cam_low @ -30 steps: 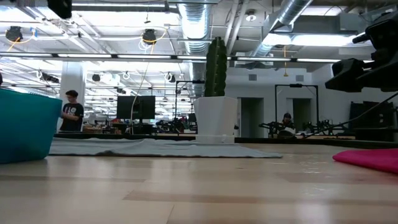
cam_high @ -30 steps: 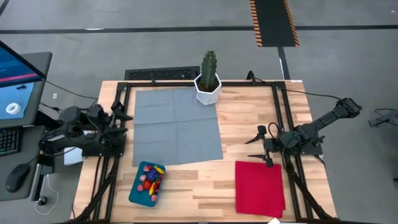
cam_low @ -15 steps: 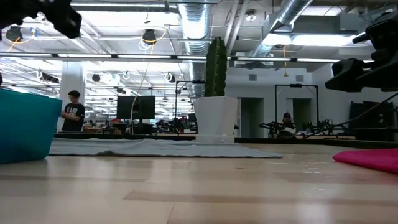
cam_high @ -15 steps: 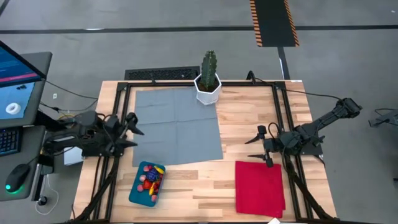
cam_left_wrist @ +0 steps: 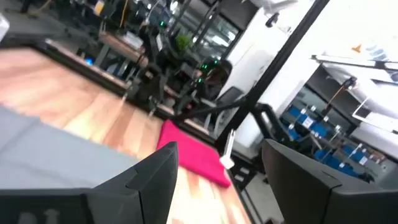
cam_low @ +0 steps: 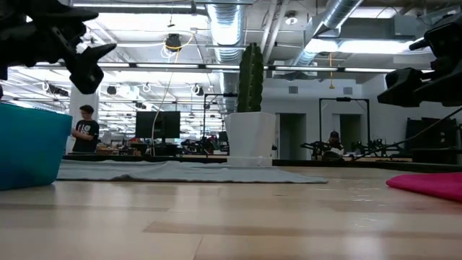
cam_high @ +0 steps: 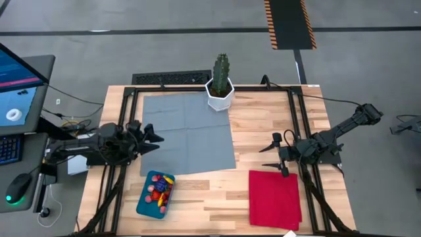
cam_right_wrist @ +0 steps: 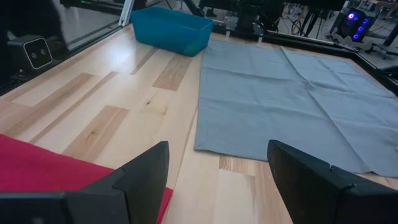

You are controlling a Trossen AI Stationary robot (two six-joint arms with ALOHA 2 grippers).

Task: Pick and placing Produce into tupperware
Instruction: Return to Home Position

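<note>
When checking the left gripper point(cam_high: 150, 141), note fingers spread wide, holding nothing, poised over the edge of the grey mat point(cam_high: 187, 131). Locate the tupperware point(cam_high: 144, 207) close beside it, on the side away from the cactus point(cam_high: 220, 74). Read its long axis as running roughly away from the claw, slightly skewed, open side up. Treat as light, stiff, smooth plastic; take hold at a rim wall. Expect the produce point(cam_high: 159, 187) inside to be light, hard, prone to rolling. Note the right gripper point(cam_high: 270, 146) well apart, likewise spread and empty.
</note>
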